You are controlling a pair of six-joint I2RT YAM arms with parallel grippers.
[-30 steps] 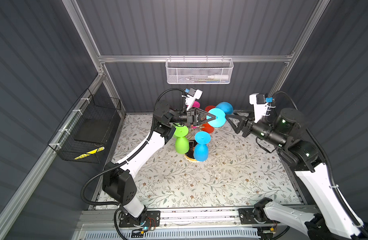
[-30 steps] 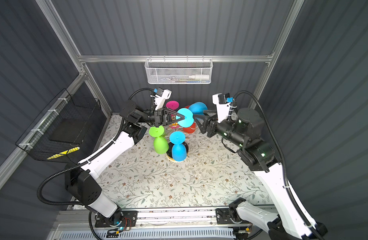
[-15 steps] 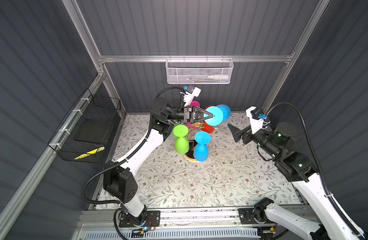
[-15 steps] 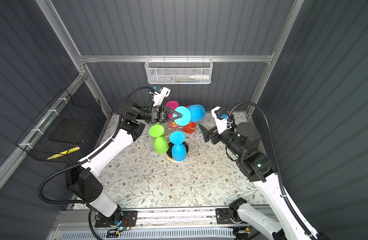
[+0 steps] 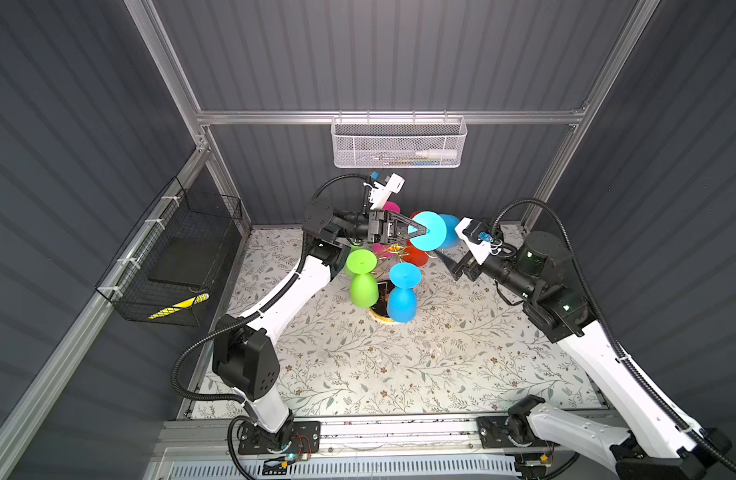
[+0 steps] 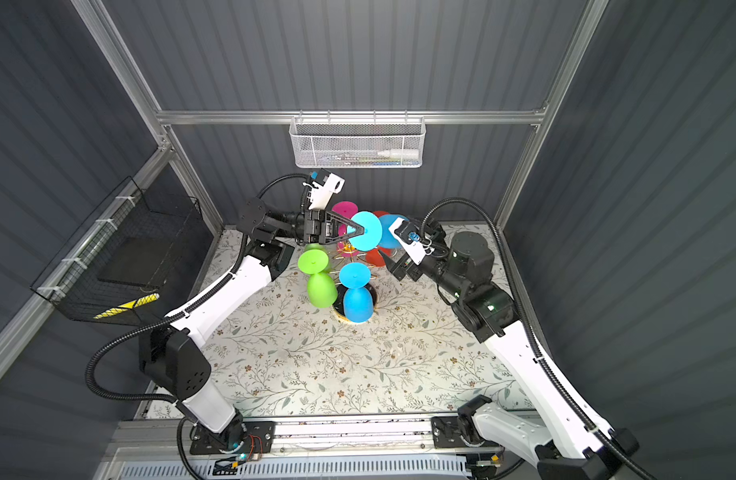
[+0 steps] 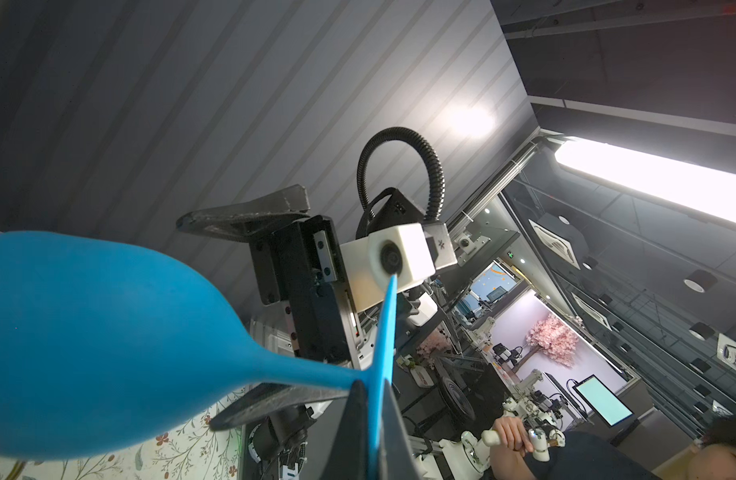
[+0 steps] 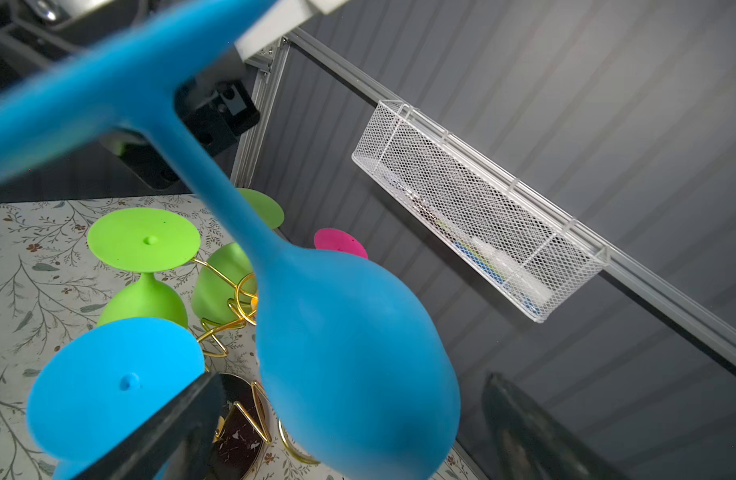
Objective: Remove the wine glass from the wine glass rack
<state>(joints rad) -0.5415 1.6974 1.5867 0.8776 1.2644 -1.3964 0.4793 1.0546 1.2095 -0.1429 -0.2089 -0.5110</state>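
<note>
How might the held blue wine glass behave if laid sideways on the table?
The held blue wine glass looks matte and opaque, so probably plastic or silicone: light, hardly fragile. Its round bowl and disc foot would likely roll in a curve.

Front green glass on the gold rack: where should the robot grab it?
Probably the thin stem of the front green glass, under its flat foot, coming from the outer side of the rack. It hangs bowl-down, and the bowl looks too wide.
</note>
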